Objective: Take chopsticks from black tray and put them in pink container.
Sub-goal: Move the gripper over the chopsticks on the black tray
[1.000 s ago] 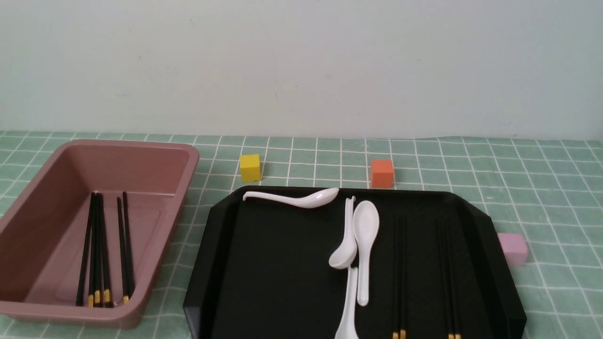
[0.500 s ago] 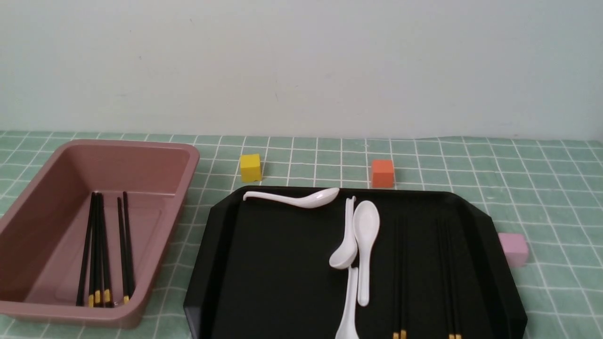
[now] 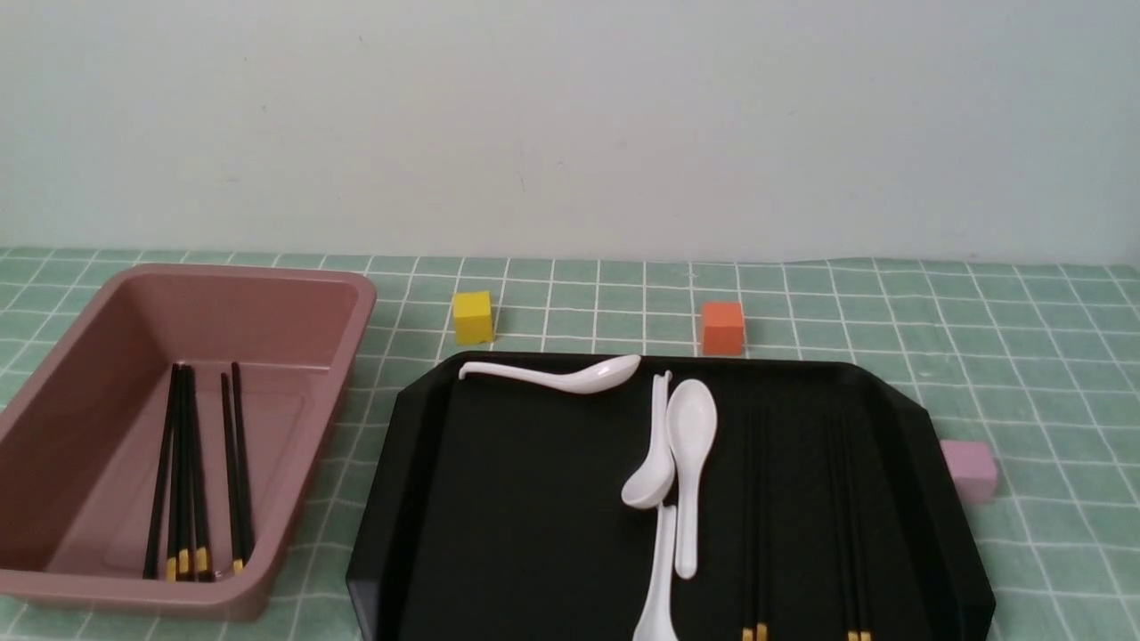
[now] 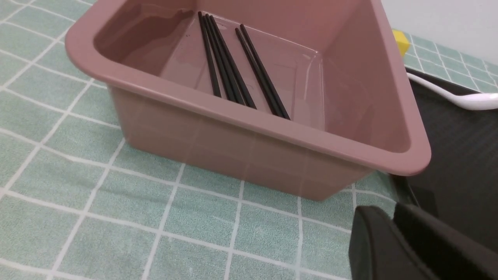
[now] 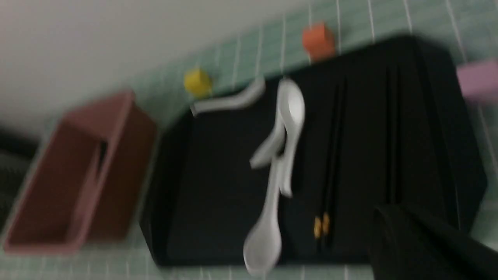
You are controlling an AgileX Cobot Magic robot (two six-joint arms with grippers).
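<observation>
Black on black is my worry here. Four chopsticks (image 3: pixel 757 516) lie in two pairs on the right part of the black tray (image 3: pixel 517 534), just right of the white spoons (image 3: pixel 690 445). I can hardly see them but for the yellow bands at the tray's near edge. Some more sticks already lie in the pink container (image 3: pixel 356 312), just left of the tray, so I think the job is about half done.

My left pincer (image 4: pixel 393 233) shows only as a dark lump by the tray's near left corner. It is closed. My right pincer (image 5: pixel 420 245) is a dark blur over the tray's near right part, and it is closed too.

The sticks are thin and lie flat on a shiny tray, so a grab could slip, or take one and leave its mate. A wide pincer could also bump the nearest spoon. A stick held near one end might tip, hit the container's rim and drop on the desk.
</observation>
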